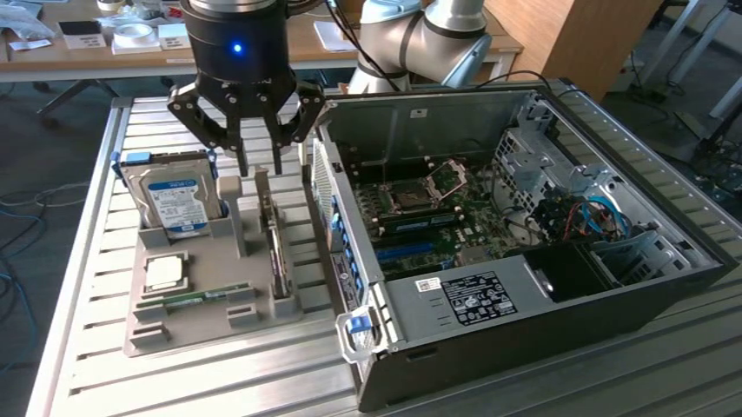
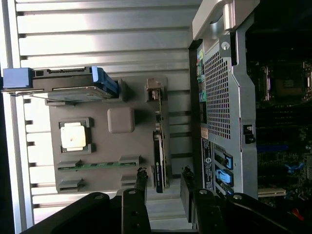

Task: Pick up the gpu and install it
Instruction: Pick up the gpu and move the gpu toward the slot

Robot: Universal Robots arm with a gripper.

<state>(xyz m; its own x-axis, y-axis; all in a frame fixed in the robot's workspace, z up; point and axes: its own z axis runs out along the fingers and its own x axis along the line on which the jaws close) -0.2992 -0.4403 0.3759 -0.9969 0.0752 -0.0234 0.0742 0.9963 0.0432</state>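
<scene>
The gpu (image 1: 276,252) is a thin dark card standing on edge in a slot of the grey holder tray (image 1: 221,326), beside the computer case. In the wrist view the gpu (image 2: 158,146) is seen edge-on from above. My gripper (image 1: 262,165) hangs well above the middle of the card, jaws open and empty. In the wrist view the gripper (image 2: 164,179) has one finger on each side of the card's line, apart from it.
An open computer case (image 1: 649,287) lies on the exterior view's right, with its motherboard (image 1: 429,217) exposed. The tray also holds an upright hard drive (image 1: 174,200), a processor chip (image 1: 162,274) and a green memory stick (image 1: 197,298). All of it rests on a slatted metal table (image 1: 174,382).
</scene>
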